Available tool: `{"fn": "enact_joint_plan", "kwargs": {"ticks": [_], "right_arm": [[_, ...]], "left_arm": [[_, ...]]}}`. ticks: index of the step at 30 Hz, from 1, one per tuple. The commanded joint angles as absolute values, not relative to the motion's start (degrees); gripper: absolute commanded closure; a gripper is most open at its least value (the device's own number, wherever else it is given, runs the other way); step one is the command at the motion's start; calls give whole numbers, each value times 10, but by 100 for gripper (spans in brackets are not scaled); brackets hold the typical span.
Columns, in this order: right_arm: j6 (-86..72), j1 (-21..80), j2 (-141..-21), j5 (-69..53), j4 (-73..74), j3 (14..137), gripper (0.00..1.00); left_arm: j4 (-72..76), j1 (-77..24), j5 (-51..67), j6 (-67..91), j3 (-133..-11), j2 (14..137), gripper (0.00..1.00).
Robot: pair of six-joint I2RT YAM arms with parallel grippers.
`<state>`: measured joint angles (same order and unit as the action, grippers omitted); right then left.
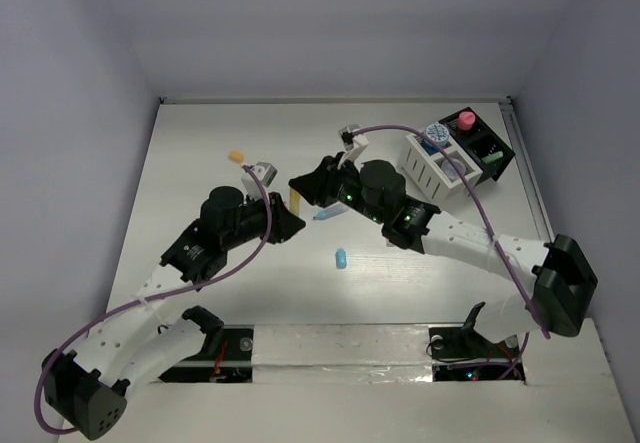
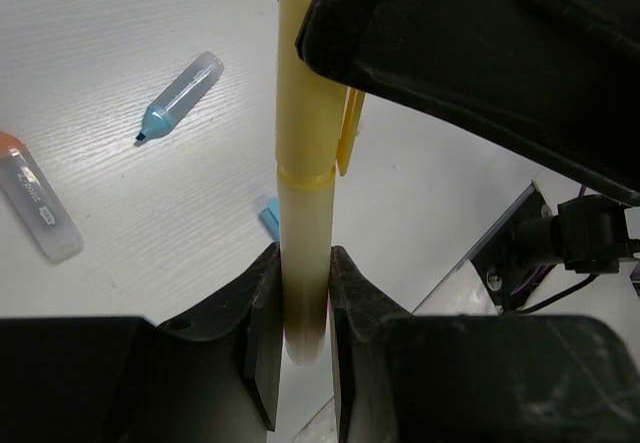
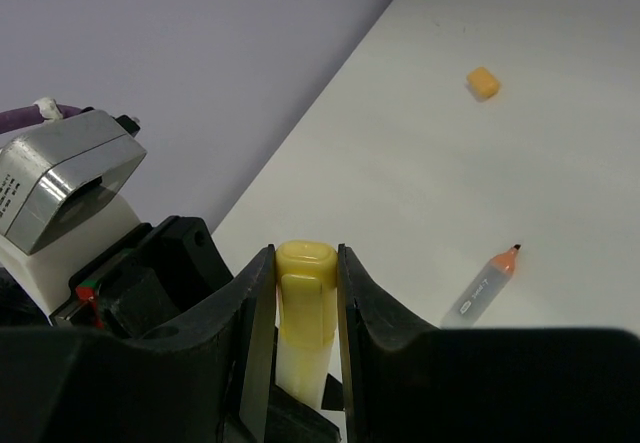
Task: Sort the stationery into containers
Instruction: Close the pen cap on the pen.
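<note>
A yellow marker [image 1: 296, 201] hangs over the middle of the table, held at both ends. My left gripper [image 2: 305, 263] is shut on the pale barrel [image 2: 305, 173]. My right gripper [image 3: 305, 263] is shut on the yellow cap [image 3: 305, 281]. The two grippers meet nose to nose, the left gripper [image 1: 287, 223] below and the right gripper [image 1: 305, 185] above. The white and black containers [image 1: 455, 153] stand at the back right, holding a pink jar [image 1: 466, 120] and a blue jar [image 1: 434, 133].
On the table lie an uncapped blue marker [image 2: 180, 96], an uncapped orange marker [image 3: 482, 288], a small orange cap [image 3: 483, 82] at the back left and a blue capsule piece [image 1: 341, 258] near the front. Purple cables loop over both arms.
</note>
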<state>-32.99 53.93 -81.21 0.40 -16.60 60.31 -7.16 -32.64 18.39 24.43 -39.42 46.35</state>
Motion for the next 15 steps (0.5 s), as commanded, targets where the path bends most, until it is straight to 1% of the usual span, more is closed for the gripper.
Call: {"fn": "enact_joint_plan", "kwargs": {"ticks": [1,7,10,13,15], "right_arm": [[-323,572,-813,-93,-8,586,100],[-352,557,-729,-53,-25,588,100],[-341,552,-712,-31,-8,604,100],[-334,552,-713,-46,11,613,100],[-338,552,-730,-90,9,604,100]], "left_arm": [[110,-309,72,250,-456,454,100],[116,-322,27,270,-418,449,100],[118,-322,18,276,-411,449,100],[127,-327,21,278,-413,448,100],[128,-327,21,267,-422,447,100]]}}
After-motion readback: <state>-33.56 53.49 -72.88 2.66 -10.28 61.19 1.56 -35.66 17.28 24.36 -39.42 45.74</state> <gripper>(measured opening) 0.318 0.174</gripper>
